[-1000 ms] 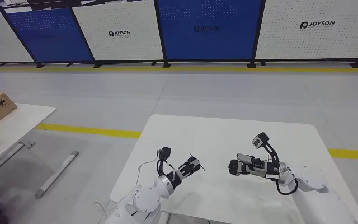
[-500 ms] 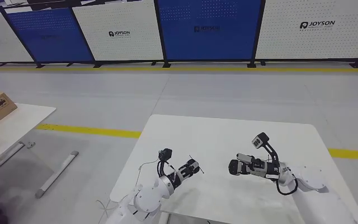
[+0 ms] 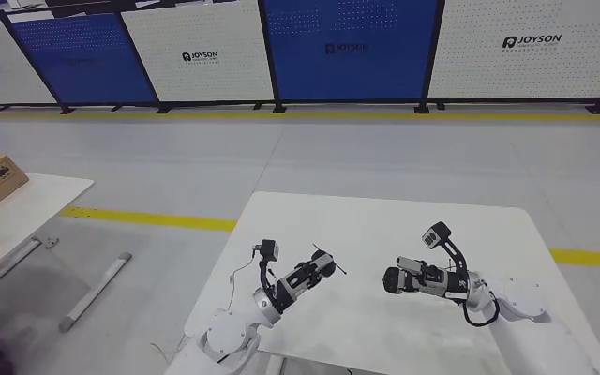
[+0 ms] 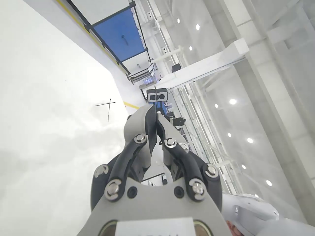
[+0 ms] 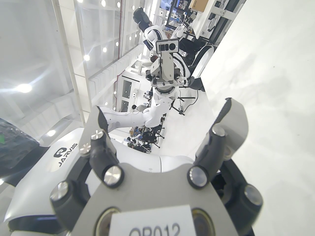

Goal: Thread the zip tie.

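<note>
My left gripper (image 3: 325, 265) hovers over the white table (image 3: 394, 216), left of centre, and is shut on a thin black zip tie (image 3: 333, 263). In the left wrist view the zip tie (image 4: 155, 92) sticks out straight past the pinched fingertips (image 4: 150, 114). My right gripper (image 3: 389, 279) sits a short way to the right, pointing at the left one. Its fingers (image 5: 228, 104) are spread wide with nothing between them. The left gripper (image 5: 161, 63) faces it head on in the right wrist view.
Two more thin black zip ties (image 4: 108, 104) lie crossed on the table surface beyond the left gripper. The table's front edge runs close under both arms. A second white table (image 3: 37, 202) stands off to the far left across the floor.
The left arm has risen so its gripper and the held zip tie sit higher above the table. The right arm has not moved.
</note>
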Available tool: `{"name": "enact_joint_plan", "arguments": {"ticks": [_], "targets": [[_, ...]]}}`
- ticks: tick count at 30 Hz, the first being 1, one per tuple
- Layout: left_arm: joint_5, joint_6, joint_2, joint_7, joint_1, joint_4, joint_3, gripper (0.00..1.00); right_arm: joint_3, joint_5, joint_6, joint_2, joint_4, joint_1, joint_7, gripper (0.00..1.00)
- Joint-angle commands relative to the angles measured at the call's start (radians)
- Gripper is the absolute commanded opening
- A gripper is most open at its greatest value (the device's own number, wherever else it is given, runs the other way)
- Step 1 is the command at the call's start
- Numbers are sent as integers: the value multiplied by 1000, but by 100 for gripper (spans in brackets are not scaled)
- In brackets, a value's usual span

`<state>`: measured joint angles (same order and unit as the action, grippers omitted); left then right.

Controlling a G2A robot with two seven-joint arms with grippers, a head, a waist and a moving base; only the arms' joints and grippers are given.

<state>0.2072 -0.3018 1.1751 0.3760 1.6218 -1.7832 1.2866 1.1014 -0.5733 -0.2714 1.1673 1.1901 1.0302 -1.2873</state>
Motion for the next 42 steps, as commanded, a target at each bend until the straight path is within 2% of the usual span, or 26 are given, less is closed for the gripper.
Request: {"name": "enact_joint_plan", "arguments": {"ticks": [1,7,9,10,11,13,15,23,26,29,32,35,38,42], "targets": [[-1,1,0,0,0,0,0,0,0,0,0,0,0,0,0,100],[-2,3,0,-4,-2,-1,-2,0,0,0,0,0,0,0,0,100],[12,-21,2,5,-7,-11,-14,0,0,0,0,0,0,0,0,100],[39,-38,2,16,-6,-22,-16,0,0,0,0,0,0,0,0,100],[75,-38,3,32,-6,-47,-12,0,0,0,0,0,0,0,0,100],[146,-38,4,68,6,-94,16,0,0,0,0,0,0,0,0,100],[196,-38,7,101,24,-121,39,0,0,0,0,0,0,0,0,100],[196,-38,7,101,24,-121,39,0,0,0,0,0,0,0,0,100],[137,11,6,78,7,-100,29,0,0,0,0,0,0,0,0,100],[93,42,5,72,-9,-75,15,0,0,0,0,0,0,0,0,100],[66,62,5,74,-21,-38,-4,0,0,0,0,0,0,0,0,100],[55,91,7,87,-48,15,-31,0,0,0,0,0,0,0,0,100],[29,105,12,70,-83,69,-65,0,0,0,0,0,0,0,0,100],[36,103,13,71,-95,83,-77,0,0,0,0,0,0,0,0,100]]}}
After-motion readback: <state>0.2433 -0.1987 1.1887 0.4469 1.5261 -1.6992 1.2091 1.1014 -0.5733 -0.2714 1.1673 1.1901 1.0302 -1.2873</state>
